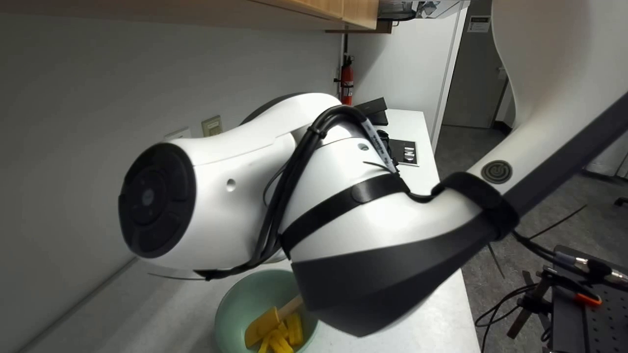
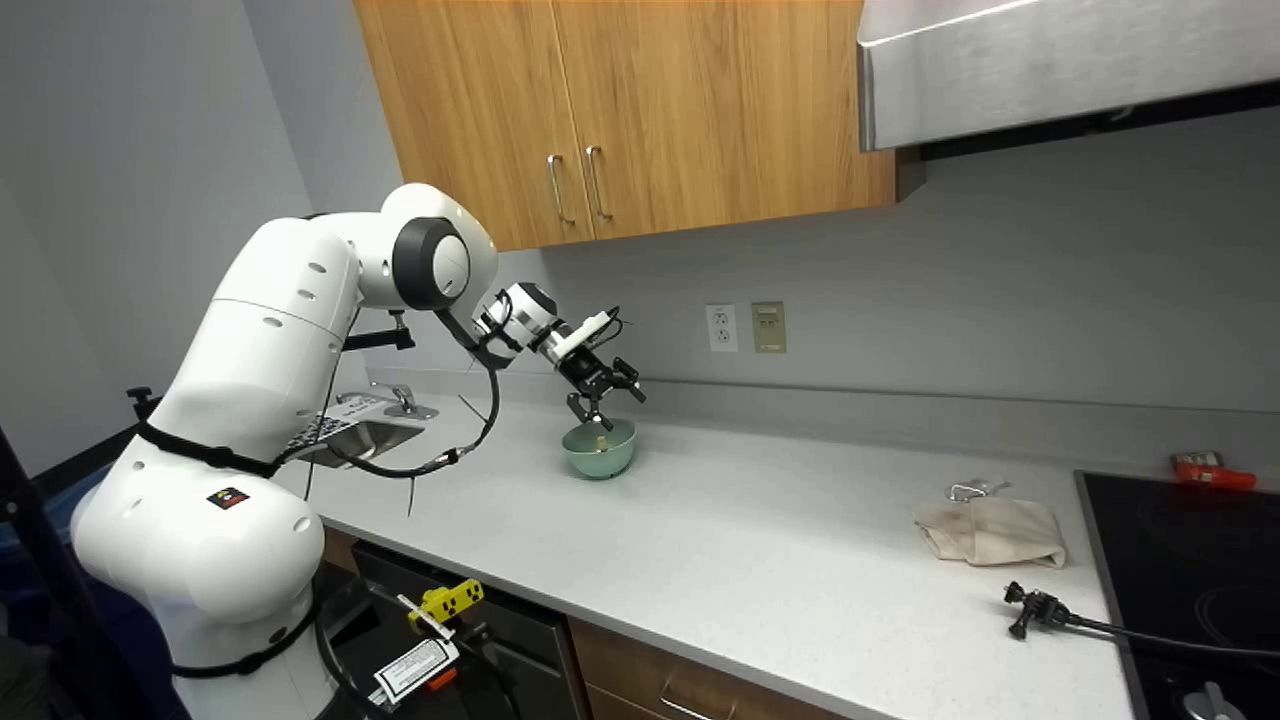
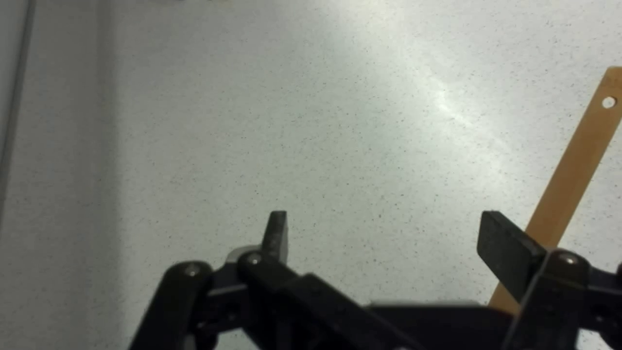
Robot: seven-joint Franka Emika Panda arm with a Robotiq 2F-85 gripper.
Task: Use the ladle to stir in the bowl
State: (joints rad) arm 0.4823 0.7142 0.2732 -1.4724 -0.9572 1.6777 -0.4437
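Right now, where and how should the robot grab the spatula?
Probably by its narrow, flat handle, from above: shift the open gripper so the jaws straddle it. In the wrist view the handle shows against the counter; the yellow head lies inside the bowl.

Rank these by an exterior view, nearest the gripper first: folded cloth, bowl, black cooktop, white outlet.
1. Bowl, pictured below the gripper
2. White outlet, rightward on the wall
3. Folded cloth, farther right on the counter
4. Black cooktop, right of the cloth
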